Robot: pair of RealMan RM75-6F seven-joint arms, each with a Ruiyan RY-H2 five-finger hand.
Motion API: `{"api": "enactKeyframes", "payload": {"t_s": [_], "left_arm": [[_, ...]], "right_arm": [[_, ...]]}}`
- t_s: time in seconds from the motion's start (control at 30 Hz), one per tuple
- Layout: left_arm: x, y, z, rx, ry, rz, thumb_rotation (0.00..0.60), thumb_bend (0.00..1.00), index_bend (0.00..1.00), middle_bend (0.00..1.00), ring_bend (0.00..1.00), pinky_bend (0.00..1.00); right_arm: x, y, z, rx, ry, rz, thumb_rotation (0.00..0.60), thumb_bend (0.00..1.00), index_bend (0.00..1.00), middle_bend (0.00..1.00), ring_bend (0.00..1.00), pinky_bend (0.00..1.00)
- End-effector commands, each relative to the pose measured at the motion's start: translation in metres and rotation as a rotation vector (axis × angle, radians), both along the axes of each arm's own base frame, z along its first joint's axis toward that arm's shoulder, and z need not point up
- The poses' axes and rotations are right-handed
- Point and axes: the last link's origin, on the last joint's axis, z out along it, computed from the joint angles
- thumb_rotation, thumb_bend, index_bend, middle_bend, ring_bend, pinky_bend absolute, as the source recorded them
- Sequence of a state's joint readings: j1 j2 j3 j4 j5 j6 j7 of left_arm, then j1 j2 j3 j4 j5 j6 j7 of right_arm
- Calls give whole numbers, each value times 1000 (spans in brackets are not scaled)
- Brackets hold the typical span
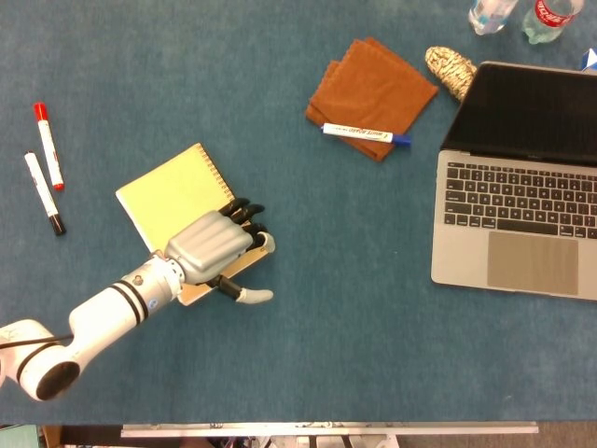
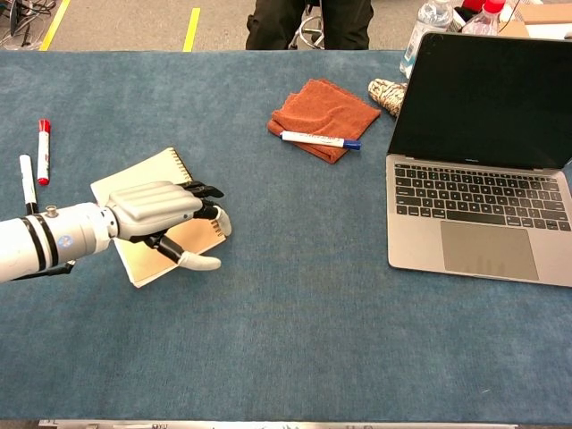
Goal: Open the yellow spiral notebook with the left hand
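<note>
The yellow spiral notebook (image 1: 173,191) (image 2: 134,183) lies at an angle on the blue table left of centre, its spiral binding along the right edge. My left hand (image 1: 213,245) (image 2: 156,210) covers its near right corner. The dark fingertips (image 1: 247,211) curl over the spiral edge, and the thumb (image 1: 254,296) (image 2: 198,262) reaches out below the corner. A tan layer of the notebook (image 2: 192,237) shows between fingers and thumb, so the hand appears to grip that corner. The part of the cover under the palm is hidden. My right hand is in neither view.
Two markers (image 1: 47,145) (image 1: 44,193) lie at the far left. An orange cloth (image 1: 371,93) with a blue-capped marker (image 1: 366,134) on it sits at centre back. An open laptop (image 1: 520,187) stands right, with bottles (image 1: 550,19) and a woven object (image 1: 451,68) behind it.
</note>
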State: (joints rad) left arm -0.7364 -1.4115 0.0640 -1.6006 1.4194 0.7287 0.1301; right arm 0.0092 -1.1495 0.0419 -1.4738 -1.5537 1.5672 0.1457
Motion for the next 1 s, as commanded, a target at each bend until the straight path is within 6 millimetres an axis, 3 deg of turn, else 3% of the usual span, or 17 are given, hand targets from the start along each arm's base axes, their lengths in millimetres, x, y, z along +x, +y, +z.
{"api": "enactKeyframes", "payload": {"t_s": [0.03, 0.47, 0.53, 0.6, 0.67, 1.0], "left_arm": [[-6, -5, 5, -8, 27, -5, 66, 139, 252, 239, 0, 0], [-16, -22, 30, 12, 39, -27, 89, 139, 249, 241, 0, 0], [-15, -21, 35, 42, 12, -38, 234, 139, 242, 233, 0, 0], [-16, -19, 42, 81, -13, -61, 474, 139, 241, 230, 0, 0], [-19, -16, 48, 121, -21, -91, 600, 139, 239, 227, 0, 0], [-65, -5, 77, 250, -29, -118, 600, 141, 211, 191, 0, 0]], "right_arm": [[0, 0, 0, 0, 0, 2, 600, 189, 138, 176, 99, 178], [3, -1, -2, 5, -5, 15, 600, 189, 138, 175, 99, 178], [4, -2, -2, 7, -4, 18, 600, 189, 138, 176, 99, 178], [4, -2, -3, 9, -5, 20, 600, 189, 138, 175, 99, 178], [4, -3, -3, 10, -4, 22, 600, 189, 138, 175, 99, 178], [8, -4, -4, 14, -1, 33, 600, 189, 138, 176, 99, 178]]}}
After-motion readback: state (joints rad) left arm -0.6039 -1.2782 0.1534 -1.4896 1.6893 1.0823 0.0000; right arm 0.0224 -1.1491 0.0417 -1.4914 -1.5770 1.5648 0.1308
